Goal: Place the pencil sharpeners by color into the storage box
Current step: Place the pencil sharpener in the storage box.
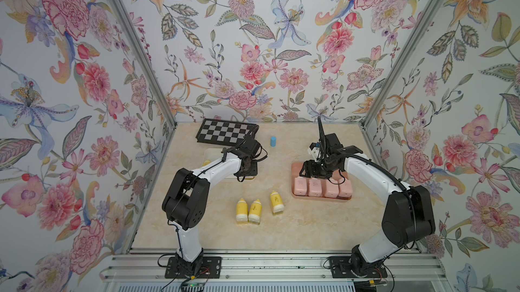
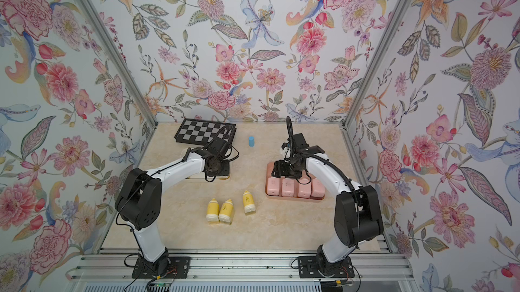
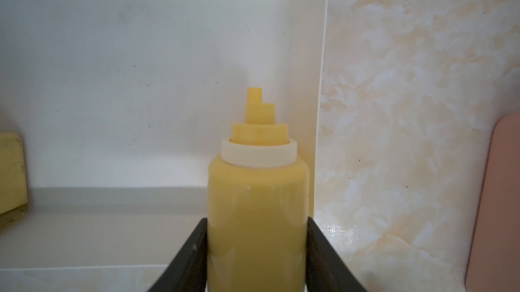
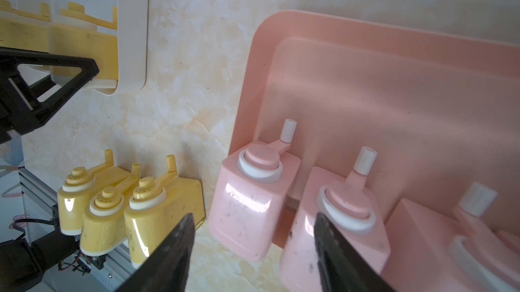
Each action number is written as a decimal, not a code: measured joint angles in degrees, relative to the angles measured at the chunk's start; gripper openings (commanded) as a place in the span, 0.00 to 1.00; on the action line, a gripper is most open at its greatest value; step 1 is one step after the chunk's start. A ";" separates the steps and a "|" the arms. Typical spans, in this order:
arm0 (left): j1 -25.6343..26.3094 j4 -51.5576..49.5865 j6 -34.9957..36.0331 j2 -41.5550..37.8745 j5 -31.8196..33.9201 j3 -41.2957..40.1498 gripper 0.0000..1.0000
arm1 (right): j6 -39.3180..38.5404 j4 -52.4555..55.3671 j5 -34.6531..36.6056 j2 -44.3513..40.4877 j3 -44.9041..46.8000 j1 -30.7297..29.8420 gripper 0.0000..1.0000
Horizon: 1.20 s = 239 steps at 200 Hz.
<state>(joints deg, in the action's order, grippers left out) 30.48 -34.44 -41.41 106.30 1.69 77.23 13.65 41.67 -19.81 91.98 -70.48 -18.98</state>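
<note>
My left gripper [image 3: 256, 248] is shut on a yellow bottle-shaped pencil sharpener [image 3: 257, 206], held inside the white storage box [image 3: 140, 65] at its near right corner. Another yellow sharpener [image 3: 11, 172] lies in that box. Three yellow sharpeners [image 1: 242, 209] [image 1: 254, 210] [image 1: 276, 201] lie on the table between the arms. Several pink sharpeners [image 1: 314, 187] stand in a row in the pink storage box [image 1: 320, 198]. My right gripper [image 4: 253, 248] hangs open over the row's left end, and nothing is held between its fingers [image 4: 174, 248].
A blue cylinder [image 1: 272, 141] stands at the back centre. A checkerboard [image 1: 225, 131] lies at the back left, behind the white box. The far half of the pink box [image 4: 394, 93] is bare. Metal rails run along the table's front edge.
</note>
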 measured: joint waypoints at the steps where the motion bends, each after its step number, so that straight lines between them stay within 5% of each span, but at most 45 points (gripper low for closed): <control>1: 0.00 0.00 0.00 0.00 0.00 0.00 0.51 | 0.00 0.00 0.00 0.00 0.00 0.00 0.68; 239: 0.87 0.59 -0.02 3.23 0.09 2.12 0.68 | 0.00 -0.52 -0.42 -0.20 1.18 0.44 0.69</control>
<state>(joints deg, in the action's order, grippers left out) 31.35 -33.85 -41.43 109.54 1.78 79.35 13.65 41.15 -20.23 91.79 -69.30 -18.55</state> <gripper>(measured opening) 0.676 0.685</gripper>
